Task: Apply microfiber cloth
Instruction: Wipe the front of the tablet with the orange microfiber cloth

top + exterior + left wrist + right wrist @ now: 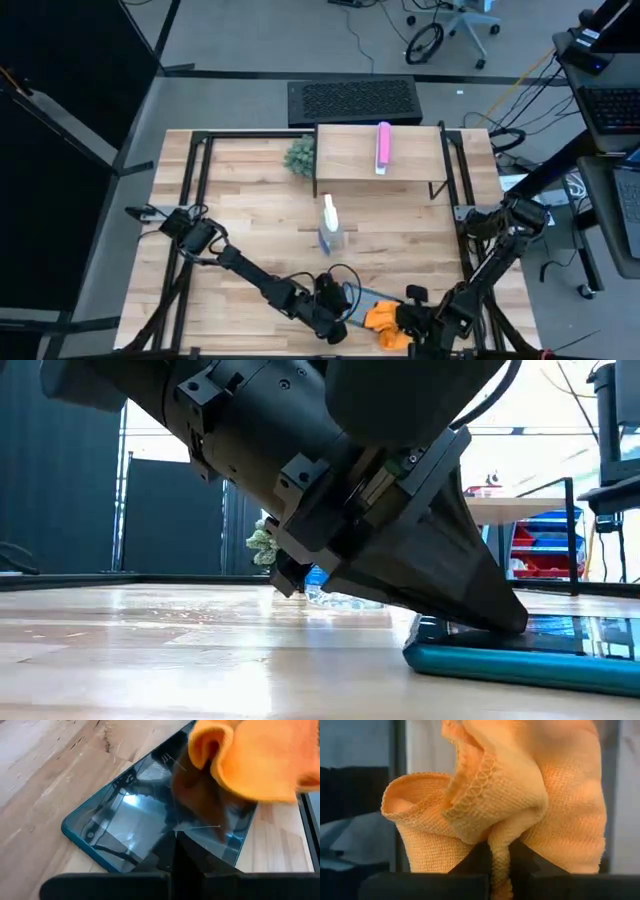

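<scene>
Work surface: pale wooden slatted table [250, 215], with both arms working at its near edge.
Workpiece: dark glass-faced tablet in a teal case [150, 827], lying flat on the table near that edge.
Cleaning medium: bright orange knitted microfiber cloth [520, 795], bunched and folded, held over the far end of the tablet; in the left wrist view it hangs above the glass and its reflection shows on the screen.
Right gripper [415, 318]: fingers pinched narrow on a fold of the cloth, which rises in a loose bundle above them.
Left gripper [176, 851]: fingers closed together with nothing between them, tips pressed down on the tablet's near end; the low view shows the wedge of this gripper bearing on the teal edge.
Step in hand: judged to be wiping the screen while the left gripper steadies the tablet.
Technique: keep the left tips planted so the tablet cannot slide. Lower the cloth until a broad fold, not the hemmed edge, meets the glass. Stroke along the screen, stopping short of the left fingers.
Risk: a loose pinch could let the cloth slip out mid-stroke.
Bystanders: clear spray bottle [331, 228] and pink bar-shaped object [382, 147] stand well apart.
</scene>
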`<state>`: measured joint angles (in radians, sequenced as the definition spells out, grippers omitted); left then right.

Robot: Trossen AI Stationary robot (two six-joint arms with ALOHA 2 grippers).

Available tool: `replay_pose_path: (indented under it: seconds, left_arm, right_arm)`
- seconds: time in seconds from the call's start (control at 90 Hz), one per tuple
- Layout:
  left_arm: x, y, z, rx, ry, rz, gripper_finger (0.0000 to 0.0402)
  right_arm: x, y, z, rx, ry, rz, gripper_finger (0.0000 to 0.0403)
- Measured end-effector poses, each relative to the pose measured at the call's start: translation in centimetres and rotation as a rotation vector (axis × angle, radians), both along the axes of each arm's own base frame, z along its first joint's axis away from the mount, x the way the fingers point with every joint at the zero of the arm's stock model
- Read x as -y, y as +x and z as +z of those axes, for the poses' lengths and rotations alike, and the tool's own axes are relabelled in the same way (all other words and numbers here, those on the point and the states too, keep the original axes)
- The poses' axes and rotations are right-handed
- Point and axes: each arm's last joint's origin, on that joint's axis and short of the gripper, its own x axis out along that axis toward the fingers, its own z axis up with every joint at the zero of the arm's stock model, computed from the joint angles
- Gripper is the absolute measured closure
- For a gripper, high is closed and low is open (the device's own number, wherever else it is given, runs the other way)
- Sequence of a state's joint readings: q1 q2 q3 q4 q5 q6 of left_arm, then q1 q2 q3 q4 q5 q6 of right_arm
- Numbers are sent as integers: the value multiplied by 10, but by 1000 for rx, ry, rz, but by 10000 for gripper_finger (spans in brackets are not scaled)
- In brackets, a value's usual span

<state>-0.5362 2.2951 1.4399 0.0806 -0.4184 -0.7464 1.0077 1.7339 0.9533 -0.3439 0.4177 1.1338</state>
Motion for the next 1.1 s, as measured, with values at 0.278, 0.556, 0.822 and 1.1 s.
replay_pose_path:
  seconds: [0.278,0.556,0.822,1.1]
  left_arm:
    - [0,0,0,4,-1,2,402]
    - [0,0,0,3,0,2,402]
    - [0,0,0,3,-4,2,402]
    - [0,0,0,7,-3,2,402]
  right_arm:
    - [10,40,9,297,-94,-80,394]
    - [21,63,-30,136,-106,-64,394]
    - [1,4,-24,-103,-76,16,394]
    - [14,-42,13,-189,-83,-66,394]
